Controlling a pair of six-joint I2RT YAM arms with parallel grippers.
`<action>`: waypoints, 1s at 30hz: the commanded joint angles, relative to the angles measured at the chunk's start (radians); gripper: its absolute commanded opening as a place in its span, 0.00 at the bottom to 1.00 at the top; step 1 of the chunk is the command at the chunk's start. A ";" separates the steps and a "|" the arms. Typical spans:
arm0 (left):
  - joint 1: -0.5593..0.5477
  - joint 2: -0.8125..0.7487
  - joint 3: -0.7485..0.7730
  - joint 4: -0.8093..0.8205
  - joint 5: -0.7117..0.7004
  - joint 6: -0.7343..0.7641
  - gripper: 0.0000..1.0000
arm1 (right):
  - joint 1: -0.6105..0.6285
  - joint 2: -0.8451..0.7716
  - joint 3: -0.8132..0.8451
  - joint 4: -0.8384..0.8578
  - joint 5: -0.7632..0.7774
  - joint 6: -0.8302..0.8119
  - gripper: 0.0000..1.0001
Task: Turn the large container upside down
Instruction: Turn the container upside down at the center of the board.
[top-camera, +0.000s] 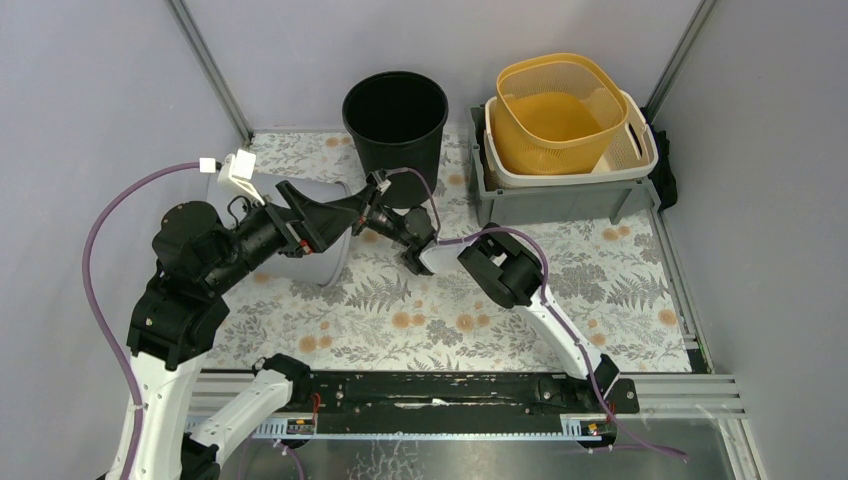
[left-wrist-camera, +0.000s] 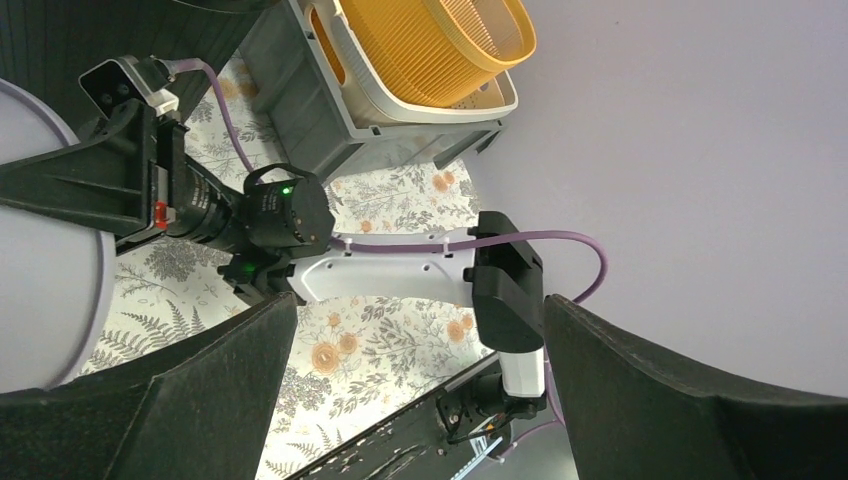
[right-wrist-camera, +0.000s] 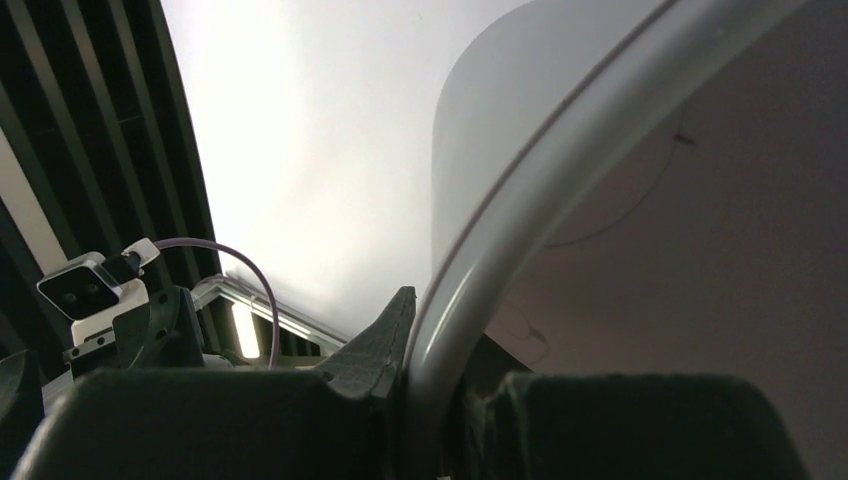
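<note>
The large container (top-camera: 312, 258) is a pale grey bucket tipped on its side at the left of the table, its mouth facing right. My right gripper (top-camera: 366, 222) is shut on its rim (right-wrist-camera: 470, 290), one finger inside and one outside. In the left wrist view the container (left-wrist-camera: 45, 300) fills the left edge, with the right gripper (left-wrist-camera: 90, 190) clamped on it. My left gripper (top-camera: 345, 208) is open and empty, hovering over the container's upper side; its fingers (left-wrist-camera: 200, 390) frame the right arm and hold nothing.
A black bin (top-camera: 396, 120) stands upright at the back centre. A grey crate (top-camera: 560, 195) at the back right holds a white basket and a yellow basket (top-camera: 555, 110). Grey walls close in both sides. A black rail (top-camera: 440, 390) runs along the near edge.
</note>
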 joint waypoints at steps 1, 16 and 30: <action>-0.001 -0.004 -0.007 0.003 -0.005 0.023 1.00 | 0.018 0.041 0.121 0.169 0.077 0.006 0.00; -0.001 0.002 -0.044 0.029 -0.006 0.018 1.00 | 0.000 0.022 -0.113 0.167 0.071 -0.030 0.39; 0.000 -0.001 -0.057 0.034 -0.007 0.016 1.00 | -0.017 -0.012 -0.232 0.167 0.060 -0.050 0.51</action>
